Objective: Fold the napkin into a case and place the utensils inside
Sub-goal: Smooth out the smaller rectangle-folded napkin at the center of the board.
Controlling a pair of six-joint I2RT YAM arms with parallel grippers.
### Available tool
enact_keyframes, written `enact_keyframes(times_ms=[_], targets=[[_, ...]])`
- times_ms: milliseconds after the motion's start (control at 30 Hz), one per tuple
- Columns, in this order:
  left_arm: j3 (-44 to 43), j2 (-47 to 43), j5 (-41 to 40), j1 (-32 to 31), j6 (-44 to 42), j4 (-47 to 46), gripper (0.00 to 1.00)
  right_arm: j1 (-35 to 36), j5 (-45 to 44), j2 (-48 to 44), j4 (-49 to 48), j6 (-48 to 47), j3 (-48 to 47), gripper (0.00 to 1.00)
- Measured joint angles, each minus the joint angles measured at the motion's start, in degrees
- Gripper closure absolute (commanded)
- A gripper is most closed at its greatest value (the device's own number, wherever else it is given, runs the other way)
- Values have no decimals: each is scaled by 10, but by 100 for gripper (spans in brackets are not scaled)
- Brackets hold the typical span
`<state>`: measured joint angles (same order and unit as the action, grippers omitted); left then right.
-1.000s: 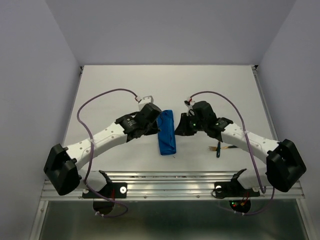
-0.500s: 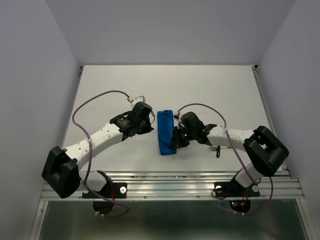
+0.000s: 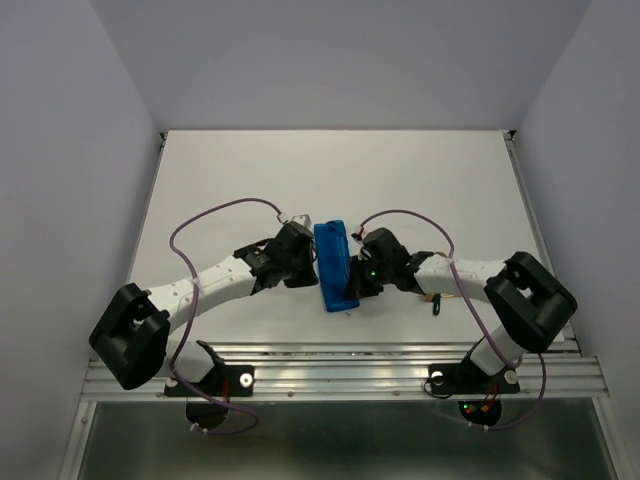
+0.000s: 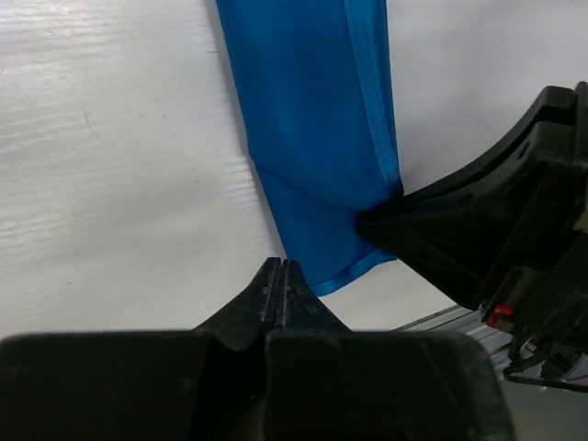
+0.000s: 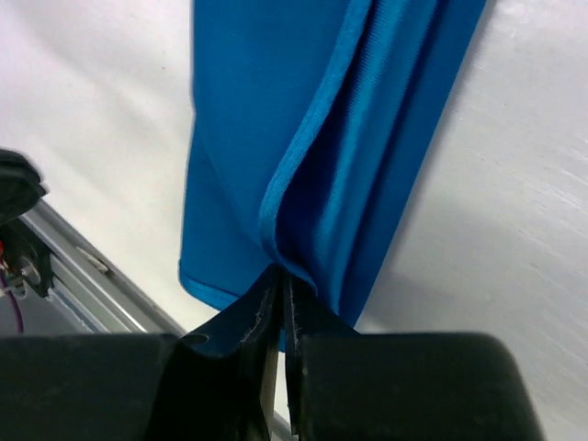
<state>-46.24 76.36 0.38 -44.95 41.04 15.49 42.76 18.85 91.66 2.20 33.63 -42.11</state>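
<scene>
The napkin [image 3: 335, 268], long axis 12-to-6 o'clock on the worktop [image 3: 250, 180], is being pinched at its 3 o'clock edge by the right end effector [image 5: 280, 287], with the left end effector [image 4: 281, 272], closed and empty, at its 9 o'clock.

You have soft, even overhead light: the white tabletop [image 3: 250, 180] is bright, shadows under the arms [image 3: 220, 275] are faint, and the metal rail [image 3: 340, 352] along its near edge shows glare. In the 2 wrist views the napkin [image 4: 312, 138] is sharp, while the black fingers [image 4: 243, 317] nearest the lens are soft.
</scene>
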Motion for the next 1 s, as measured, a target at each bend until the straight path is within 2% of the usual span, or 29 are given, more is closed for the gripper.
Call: enact_keyframes(times_ms=[200, 333, 667, 833, 900, 1000], targets=[[-3, 3, 2, 0, 0, -15, 100, 0, -27, -89, 23, -7, 2, 89], [-13, 7, -24, 0, 3, -8, 100, 0, -57, -129, 21, -8, 0, 89], [-18, 7, -54, 1, 3, 0, 100, 0, -93, -24, 16, 11, -11, 90], [-66, 34, -87, -7, 3, 39, 100, -2, -114, 3, 23, 27, -28, 89], [-124, 71, -120, -20, 6, 75, 100, -1, -128, -8, 28, 32, -28, 85], [-219, 136, -176, -38, 19, 122, 100, 0, -169, -54, 42, 40, -28, 62]])
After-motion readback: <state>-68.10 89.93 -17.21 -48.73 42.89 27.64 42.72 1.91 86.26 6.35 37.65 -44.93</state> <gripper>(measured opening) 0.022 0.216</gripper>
